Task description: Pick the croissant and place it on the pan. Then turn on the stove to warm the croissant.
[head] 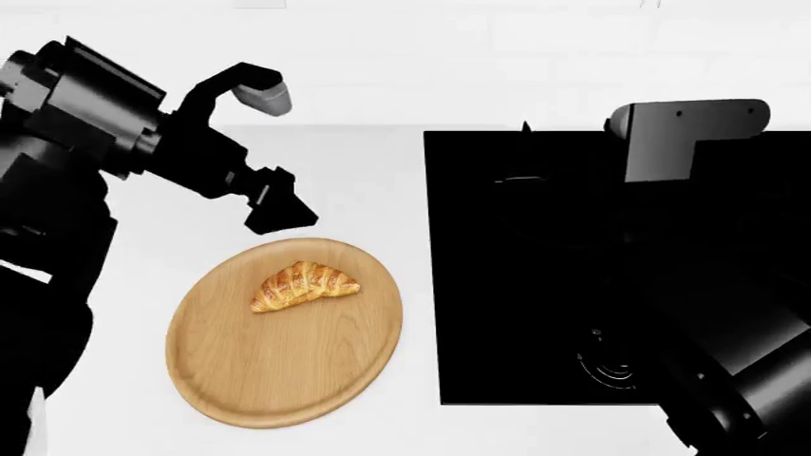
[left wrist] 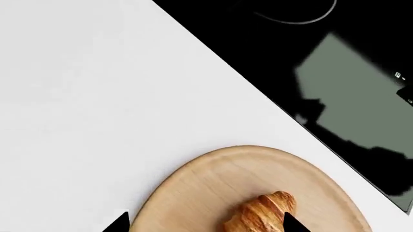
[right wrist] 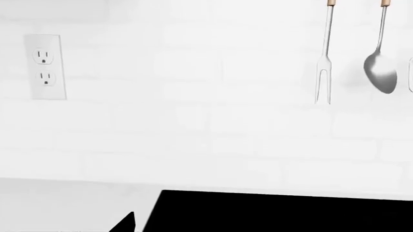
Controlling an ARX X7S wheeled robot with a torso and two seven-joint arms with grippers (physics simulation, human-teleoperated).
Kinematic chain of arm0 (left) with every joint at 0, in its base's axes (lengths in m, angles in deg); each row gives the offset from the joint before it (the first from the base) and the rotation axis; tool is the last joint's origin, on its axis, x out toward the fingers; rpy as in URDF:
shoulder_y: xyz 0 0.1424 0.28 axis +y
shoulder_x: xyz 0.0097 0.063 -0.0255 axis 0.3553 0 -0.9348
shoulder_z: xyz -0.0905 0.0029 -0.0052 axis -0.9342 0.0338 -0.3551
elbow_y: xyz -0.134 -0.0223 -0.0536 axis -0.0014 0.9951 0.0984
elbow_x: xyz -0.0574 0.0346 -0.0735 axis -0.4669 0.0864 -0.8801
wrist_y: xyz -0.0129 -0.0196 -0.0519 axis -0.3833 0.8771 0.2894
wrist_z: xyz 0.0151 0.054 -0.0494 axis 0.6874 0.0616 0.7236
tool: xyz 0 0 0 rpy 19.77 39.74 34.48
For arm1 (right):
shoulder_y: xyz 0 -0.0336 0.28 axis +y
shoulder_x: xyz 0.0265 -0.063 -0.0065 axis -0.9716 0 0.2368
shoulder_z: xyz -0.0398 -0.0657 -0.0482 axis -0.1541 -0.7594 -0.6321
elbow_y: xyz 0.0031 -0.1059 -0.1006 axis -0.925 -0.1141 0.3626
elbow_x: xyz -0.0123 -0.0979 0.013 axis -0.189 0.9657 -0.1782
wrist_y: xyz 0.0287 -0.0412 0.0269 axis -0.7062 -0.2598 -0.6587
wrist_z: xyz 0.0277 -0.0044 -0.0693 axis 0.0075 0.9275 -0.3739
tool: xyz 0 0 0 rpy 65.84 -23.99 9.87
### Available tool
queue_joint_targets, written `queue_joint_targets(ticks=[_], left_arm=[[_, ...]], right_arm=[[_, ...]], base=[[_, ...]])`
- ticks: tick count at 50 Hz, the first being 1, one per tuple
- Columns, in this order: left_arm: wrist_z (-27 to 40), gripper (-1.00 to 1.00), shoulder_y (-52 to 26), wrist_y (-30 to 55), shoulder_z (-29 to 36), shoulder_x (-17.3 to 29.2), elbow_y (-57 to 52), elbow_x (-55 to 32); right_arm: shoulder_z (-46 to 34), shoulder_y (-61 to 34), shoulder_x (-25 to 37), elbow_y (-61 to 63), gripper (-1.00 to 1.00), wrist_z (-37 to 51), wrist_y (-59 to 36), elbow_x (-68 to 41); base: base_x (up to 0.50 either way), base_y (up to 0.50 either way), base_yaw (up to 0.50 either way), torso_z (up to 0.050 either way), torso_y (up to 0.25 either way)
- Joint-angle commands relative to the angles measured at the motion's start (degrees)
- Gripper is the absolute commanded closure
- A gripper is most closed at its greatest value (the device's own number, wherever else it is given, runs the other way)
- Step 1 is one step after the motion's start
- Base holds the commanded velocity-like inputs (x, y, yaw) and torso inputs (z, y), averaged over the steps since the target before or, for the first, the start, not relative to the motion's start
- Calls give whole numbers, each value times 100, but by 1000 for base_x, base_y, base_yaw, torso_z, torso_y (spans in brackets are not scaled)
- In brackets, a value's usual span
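Observation:
The croissant (head: 304,285) lies on a round light-wood board (head: 285,380), left of the black stove (head: 533,285). My left gripper (head: 281,207) hangs just behind the board's far edge, above the counter. In the left wrist view it (left wrist: 206,227) is open, and the croissant (left wrist: 261,212) lies close to one fingertip (left wrist: 297,223). My right arm (head: 685,133) reaches over the stove. Its gripper (right wrist: 206,227) shows one fingertip (right wrist: 125,223) far out to the side; the other is lost against the black stove (right wrist: 277,212). I cannot make out the pan against the black.
White counter (head: 367,180) surrounds the board. A dial mark (head: 609,361) shows at the stove's near edge. On the wall behind hang an outlet (right wrist: 45,66), a fork (right wrist: 324,58) and a spoon (right wrist: 380,53).

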Motion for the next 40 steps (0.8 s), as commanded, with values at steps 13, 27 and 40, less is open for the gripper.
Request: queue_joint_targets(ticks=[13, 27, 40], left_arm=[[-790, -100, 164, -147, 514, -354, 458, 567], [-987, -100, 370, -163, 232, -462, 471, 1114], [-1238, -100, 432, -242, -174, -615, 474, 1708]], right_arm=[[-8, 177, -4, -185, -100, -82, 293, 35], [-28, 200, -39, -446, -100, -150, 497, 95], [-26, 221, -66, -721, -100, -207, 700, 160]], base=[[0, 0, 0, 0, 0], [0, 0, 0, 0, 0], [0, 0, 0, 0, 0]])
